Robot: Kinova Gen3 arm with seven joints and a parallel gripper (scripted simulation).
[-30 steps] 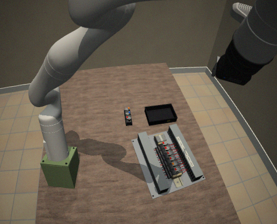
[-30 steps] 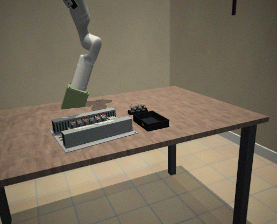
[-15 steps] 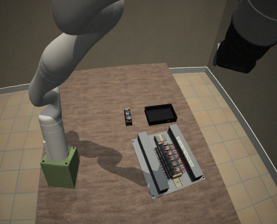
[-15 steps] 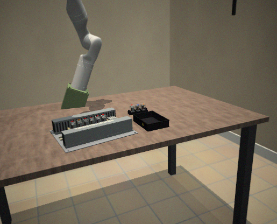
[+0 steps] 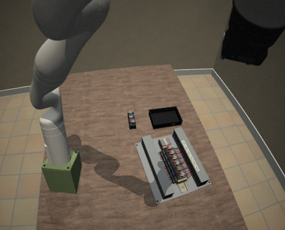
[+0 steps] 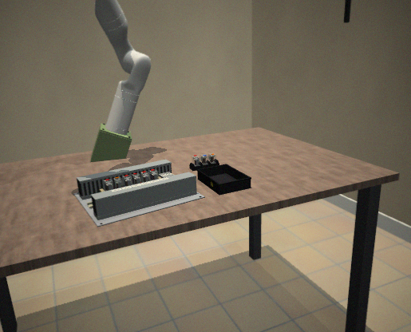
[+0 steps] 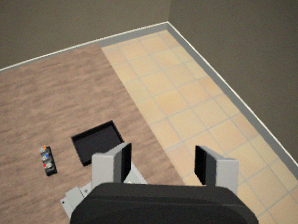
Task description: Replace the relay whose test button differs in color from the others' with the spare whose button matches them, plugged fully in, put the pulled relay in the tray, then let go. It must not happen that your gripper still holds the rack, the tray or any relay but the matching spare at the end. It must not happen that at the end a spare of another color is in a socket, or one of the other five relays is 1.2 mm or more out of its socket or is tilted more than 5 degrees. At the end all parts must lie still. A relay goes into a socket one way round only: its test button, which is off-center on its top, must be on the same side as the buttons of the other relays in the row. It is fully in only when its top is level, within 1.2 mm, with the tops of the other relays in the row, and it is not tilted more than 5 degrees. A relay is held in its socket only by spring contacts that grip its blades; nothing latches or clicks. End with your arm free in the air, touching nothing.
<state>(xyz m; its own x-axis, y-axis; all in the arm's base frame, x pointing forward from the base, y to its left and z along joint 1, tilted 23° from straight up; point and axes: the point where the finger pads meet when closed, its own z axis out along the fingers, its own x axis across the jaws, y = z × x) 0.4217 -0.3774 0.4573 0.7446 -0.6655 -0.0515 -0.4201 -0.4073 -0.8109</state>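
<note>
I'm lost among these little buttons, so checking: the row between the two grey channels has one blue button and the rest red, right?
Not quite: the odd button is orange, as the top view shows; the rest are red.
</note>
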